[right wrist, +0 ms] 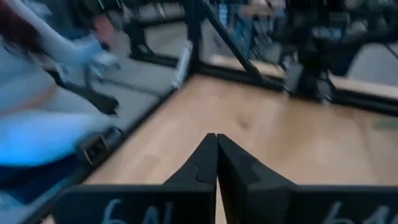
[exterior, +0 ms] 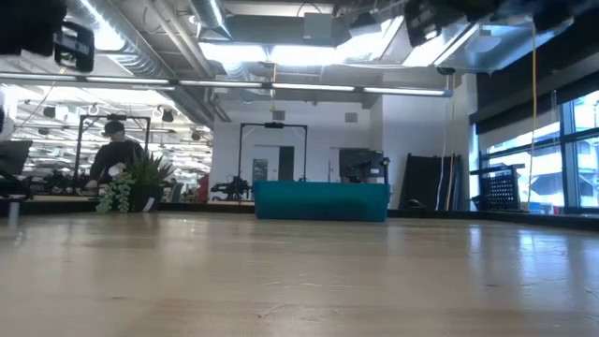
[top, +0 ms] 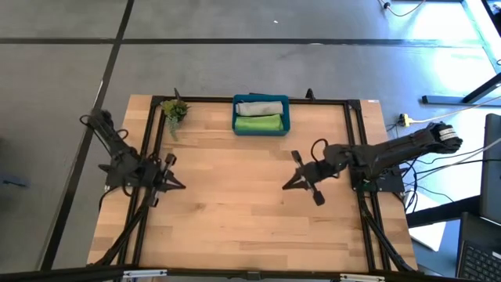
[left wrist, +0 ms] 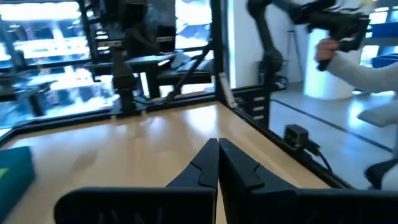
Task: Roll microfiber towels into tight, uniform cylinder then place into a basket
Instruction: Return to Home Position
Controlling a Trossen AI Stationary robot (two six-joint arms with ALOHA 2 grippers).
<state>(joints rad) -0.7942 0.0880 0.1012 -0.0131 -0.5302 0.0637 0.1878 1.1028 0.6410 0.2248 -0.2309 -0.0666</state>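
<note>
Left gripper (top: 180, 185) is pinched shut on nothing, over the left side of the table (top: 235, 219). Right gripper (top: 288, 186) is shut and empty too, near the middle. Grey towel (top: 262, 106) and green towel (top: 258, 123) lie rolled in the basket (top: 286, 117) at the far edge.

Teal basket (top: 286, 117) midway along the table's far edge.
It holds a rolled grey towel (top: 261, 106) beside a rolled lime-green towel (top: 258, 123), both parallel to that edge.
</note>
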